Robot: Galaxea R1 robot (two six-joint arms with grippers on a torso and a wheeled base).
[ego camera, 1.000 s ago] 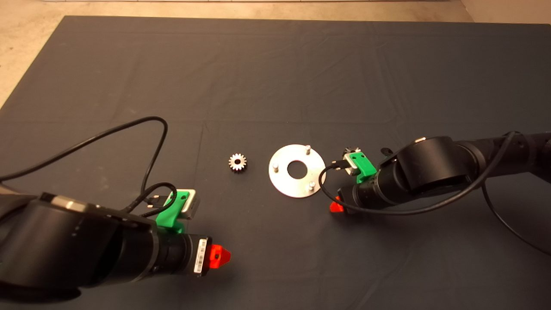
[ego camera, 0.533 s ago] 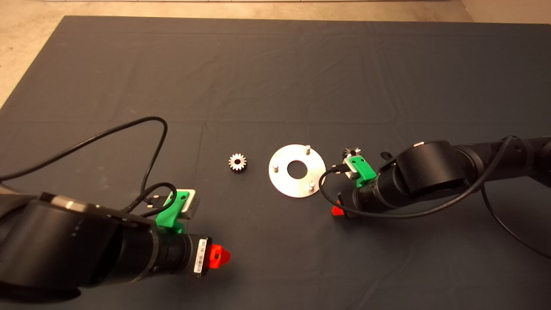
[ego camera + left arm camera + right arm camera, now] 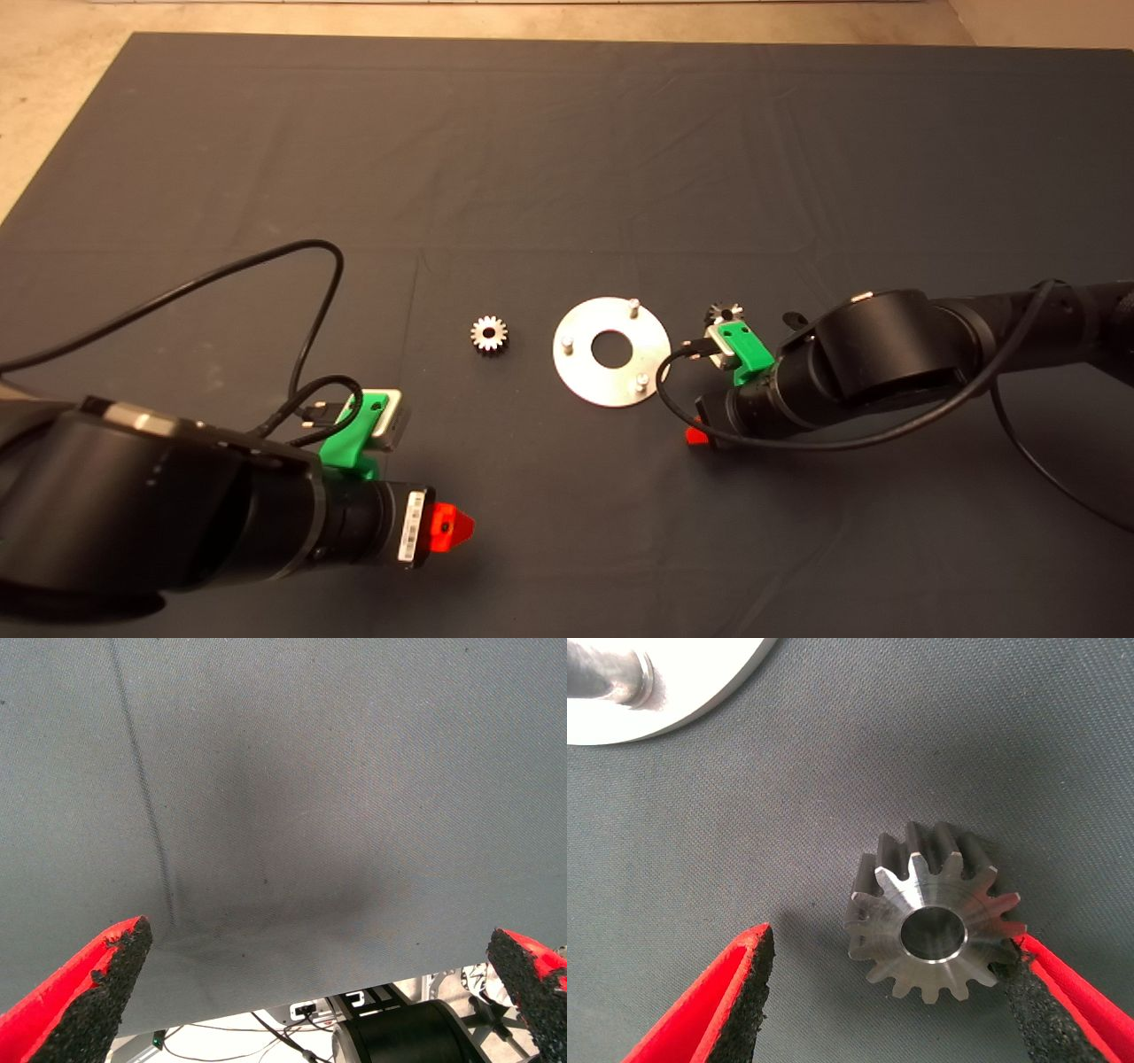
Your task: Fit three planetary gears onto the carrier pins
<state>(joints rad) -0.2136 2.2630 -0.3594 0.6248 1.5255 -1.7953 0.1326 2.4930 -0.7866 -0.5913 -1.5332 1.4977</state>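
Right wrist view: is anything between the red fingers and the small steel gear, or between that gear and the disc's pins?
Nothing visible. The small toothed steel gear lies flat on the dark mat between the open right gripper fingers, one pad touching its teeth. Only bare mat separates it from the shiny round steel disc and its silvery pin.

black arms [image 3: 886, 346], green mounts (red fingers [image 3: 713, 1010])

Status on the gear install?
Right gripper open, straddling a gear beside the disc. Left gripper open, idle. All three pins bare.
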